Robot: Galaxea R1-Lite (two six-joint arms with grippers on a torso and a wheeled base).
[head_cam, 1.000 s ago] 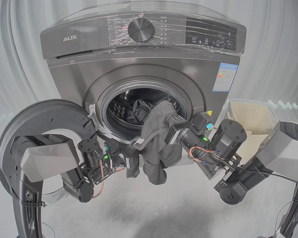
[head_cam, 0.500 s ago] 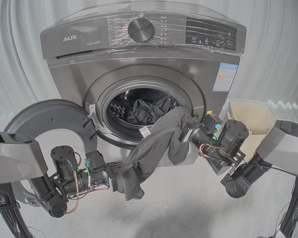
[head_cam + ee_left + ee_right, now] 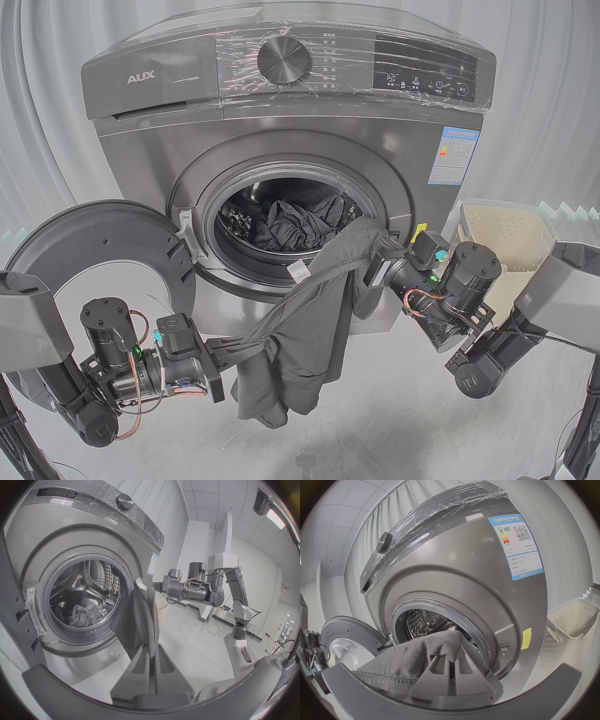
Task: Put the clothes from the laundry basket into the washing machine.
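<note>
Even, bright light comes from a white ceiling strip lamp [image 3: 275,518]. Glare streaks the clear plastic film [image 3: 350,65] on the grey metal washing machine [image 3: 147,153], with soft shadow on the pale floor [image 3: 387,425] below it. Wrist views bow, edges black.

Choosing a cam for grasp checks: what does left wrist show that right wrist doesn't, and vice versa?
Left wrist adds: the right gripper shut on the grey garment at its far end; dark clothes lying inside the washing machine. Right wrist adds: the inner face of the open door. Shared: the machine's front, the garment clamped close to the lens.
</note>
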